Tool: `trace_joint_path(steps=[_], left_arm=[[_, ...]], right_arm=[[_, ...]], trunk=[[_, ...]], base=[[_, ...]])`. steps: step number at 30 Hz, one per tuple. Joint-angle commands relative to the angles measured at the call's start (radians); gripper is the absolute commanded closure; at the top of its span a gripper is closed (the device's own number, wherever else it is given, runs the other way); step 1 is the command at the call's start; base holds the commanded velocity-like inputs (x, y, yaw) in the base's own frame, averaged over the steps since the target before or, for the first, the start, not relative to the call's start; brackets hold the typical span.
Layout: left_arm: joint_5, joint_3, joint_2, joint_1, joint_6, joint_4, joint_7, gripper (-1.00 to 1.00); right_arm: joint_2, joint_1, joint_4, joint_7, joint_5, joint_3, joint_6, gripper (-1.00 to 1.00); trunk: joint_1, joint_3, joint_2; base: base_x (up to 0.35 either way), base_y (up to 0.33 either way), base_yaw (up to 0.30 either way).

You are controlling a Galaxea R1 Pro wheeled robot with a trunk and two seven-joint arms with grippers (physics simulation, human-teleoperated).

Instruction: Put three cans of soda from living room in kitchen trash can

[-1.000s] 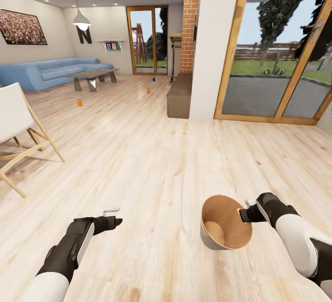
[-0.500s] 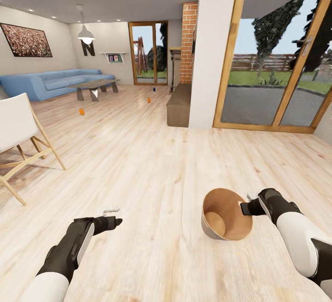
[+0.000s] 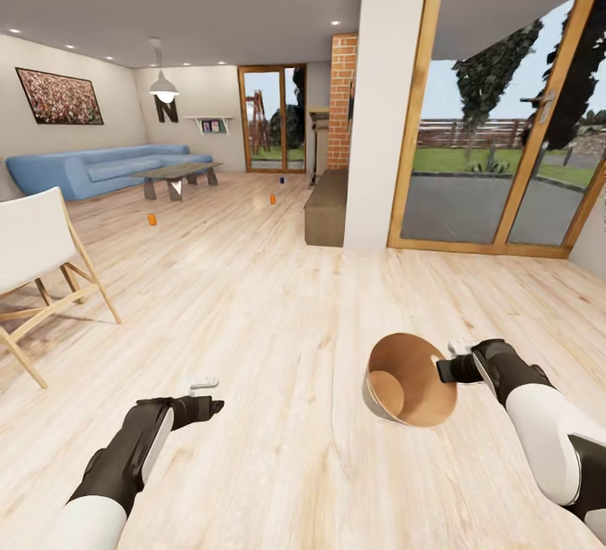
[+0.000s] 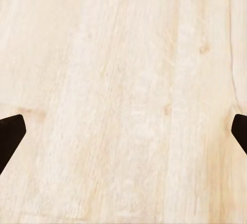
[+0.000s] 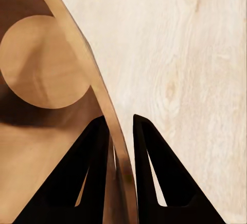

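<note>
Two dark fingers of the right gripper [image 5: 119, 154] pinch the thin rim of the tash can [image 3: 410, 382], one finger inside the wall and one outside, so the bin hangs tilted in the air with its mouth tipped toward the robot's middle. Held by the edge this way, it appears to be riding along as a carrier, brought to the litter rather than the litter to it. Its shell is smooth grey outside and a warm coppery brown within, tapering down to a flat round base that shows bare; no can lies inside.

On the other side, the left gripper [image 3: 202, 395] hangs low over the light wood floor [image 3: 278, 298] with its fingers spread wide and nothing between them, apparently kept free for picking.

Ahead, past a white column [image 3: 379, 96] and tall wood-framed glass doors [image 3: 497, 138], lies the living room. One orange can [image 3: 151, 219] stands upright on the planks well short of the glass-topped coffee table [image 3: 178, 172]; a second orange can [image 3: 273, 198] stands nearer the long dark low cabinet [image 3: 326, 205], and a small dark blue can [image 3: 280, 181] sits farther back. All three are well apart from both arms. A blue corner sofa [image 3: 93, 170], a brick chimney [image 3: 342, 100] and a white canvas chair on pale wooden legs [image 3: 38, 268] frame the open floor.
</note>
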Motion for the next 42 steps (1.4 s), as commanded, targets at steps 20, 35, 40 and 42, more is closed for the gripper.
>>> trace_joint_path(steps=[20,35,40,42], left_arm=[[0.008,-0.1,0.003,0.011,-0.193,0.077,0.085,-1.0],[0.003,-0.099,0.014,0.017,-0.493,0.299,0.084,-1.0],[0.004,-0.099,0.013,0.016,-0.581,0.383,0.085,-1.0],[0.004,-0.099,0.013,0.016,-0.594,0.399,0.085,-1.0]], right_arm=[[-0.001,0.081,0.021,0.098,-0.034,-0.076,-0.327,1.0],[0.008,0.133,0.024,0.107,-0.036,-0.079,-0.448,1.0],[0.03,0.177,0.019,0.101,-0.036,-0.08,-0.51,1.0],[0.038,0.192,0.015,0.1,-0.036,-0.08,-0.521,1.0]], trunk=[[-0.009,0.078,0.005],[-0.033,0.132,0.042],[-0.052,0.148,0.077],[-0.059,0.154,0.091]], base=[[0.0,0.0,0.0],[0.0,0.0,0.0],[0.0,0.0,0.0],[0.0,0.0,0.0]])
